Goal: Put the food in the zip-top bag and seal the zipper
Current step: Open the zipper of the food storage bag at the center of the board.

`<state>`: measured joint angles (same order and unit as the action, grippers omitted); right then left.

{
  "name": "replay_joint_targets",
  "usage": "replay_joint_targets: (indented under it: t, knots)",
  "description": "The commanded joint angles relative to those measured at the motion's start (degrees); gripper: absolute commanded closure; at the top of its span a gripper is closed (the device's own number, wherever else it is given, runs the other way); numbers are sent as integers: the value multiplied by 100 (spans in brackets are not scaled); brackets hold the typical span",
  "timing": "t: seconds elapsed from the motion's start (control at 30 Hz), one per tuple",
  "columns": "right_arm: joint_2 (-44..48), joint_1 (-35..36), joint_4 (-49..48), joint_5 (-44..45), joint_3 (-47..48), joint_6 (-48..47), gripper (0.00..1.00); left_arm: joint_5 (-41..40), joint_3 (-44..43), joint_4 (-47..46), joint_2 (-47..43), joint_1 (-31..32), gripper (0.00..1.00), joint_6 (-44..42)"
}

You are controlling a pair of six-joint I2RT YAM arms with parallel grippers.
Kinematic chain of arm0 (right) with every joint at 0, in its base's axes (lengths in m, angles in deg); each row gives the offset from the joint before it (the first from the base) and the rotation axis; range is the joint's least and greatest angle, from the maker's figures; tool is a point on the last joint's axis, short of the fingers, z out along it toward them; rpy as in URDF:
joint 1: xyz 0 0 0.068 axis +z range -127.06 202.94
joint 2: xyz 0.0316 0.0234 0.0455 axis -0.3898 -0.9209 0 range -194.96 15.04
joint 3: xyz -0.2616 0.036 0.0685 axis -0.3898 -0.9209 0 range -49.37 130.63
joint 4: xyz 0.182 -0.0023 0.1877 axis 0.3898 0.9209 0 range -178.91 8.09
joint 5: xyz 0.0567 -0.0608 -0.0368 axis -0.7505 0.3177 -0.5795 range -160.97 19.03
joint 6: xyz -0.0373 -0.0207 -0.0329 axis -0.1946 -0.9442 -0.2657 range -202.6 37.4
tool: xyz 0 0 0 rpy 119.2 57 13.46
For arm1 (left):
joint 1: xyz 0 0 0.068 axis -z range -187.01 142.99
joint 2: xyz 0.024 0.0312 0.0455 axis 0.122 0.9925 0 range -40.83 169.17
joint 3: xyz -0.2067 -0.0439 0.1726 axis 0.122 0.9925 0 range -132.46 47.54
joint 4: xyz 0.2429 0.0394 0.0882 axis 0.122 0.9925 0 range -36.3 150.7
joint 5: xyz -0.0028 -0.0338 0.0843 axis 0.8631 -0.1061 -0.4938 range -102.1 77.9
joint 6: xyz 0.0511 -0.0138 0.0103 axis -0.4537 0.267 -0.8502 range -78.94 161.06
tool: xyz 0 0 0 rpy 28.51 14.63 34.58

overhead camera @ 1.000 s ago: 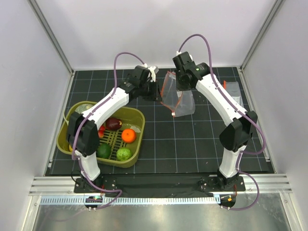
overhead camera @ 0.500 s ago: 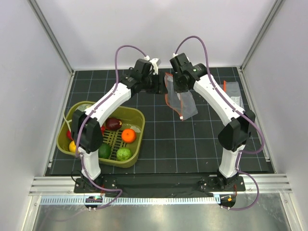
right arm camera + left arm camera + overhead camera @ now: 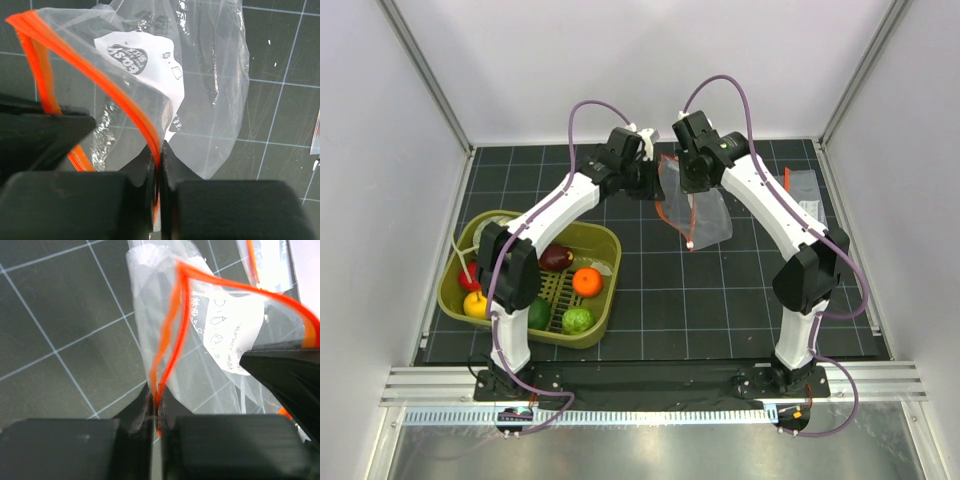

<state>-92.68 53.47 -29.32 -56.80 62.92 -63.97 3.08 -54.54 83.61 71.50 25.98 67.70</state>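
The clear zip-top bag (image 3: 698,210) hangs at the back middle of the mat, held up between both grippers. My left gripper (image 3: 655,185) is shut on the orange-red zipper strip (image 3: 170,345) at the bag's left side. My right gripper (image 3: 688,180) is shut on the zipper strip (image 3: 142,122) further along the mouth, and the strip bows between them. The food lies in the olive-green basket (image 3: 605,290) at the left: an orange (image 3: 586,281), a dark red-purple piece (image 3: 556,257), a pale-green round one (image 3: 578,320), a dark green one (image 3: 536,313), a yellow one (image 3: 476,305) and a red one (image 3: 470,279).
A second clear bag (image 3: 802,186) with an orange strip lies flat at the back right of the mat. White walls and metal posts bound the mat on three sides. The arm bases stand on the rail at the near edge.
Both grippers have kept the bag about where it was. The left arm has swung further over, uncovering the yellow and red pieces in the basket.
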Motion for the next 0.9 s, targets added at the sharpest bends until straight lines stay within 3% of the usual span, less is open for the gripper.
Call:
replay_joint_targets:
  t: [0.0, 0.1, 0.43, 0.5, 0.6, 0.63, 0.87]
  knots:
    - [-30, 24, -71, 164, 47, 61, 87, 3, -198, -29, -71, 5, 95, -62]
    - [14, 24, -53, 235, 4, 70, 69, -6, -119, 15, -80, -12, 100, -53]
    - [76, 24, -44, 191, -163, 70, 66, 20, 13, -21, -71, -153, 100, 52]
    - [111, 33, -36, 147, -181, 53, 69, -32, 57, 6, -71, -170, 100, 70]
    - [155, 24, 8, 173, -181, 44, 86, -199, 83, 129, -45, -223, 100, 88]
    - [164, 24, 52, 217, -172, 44, 95, -252, 75, 190, -36, -241, 100, 88]
    - [278, 24, 289, 1130, -216, -53, 99, -551, -101, 770, 263, -311, 100, -35]
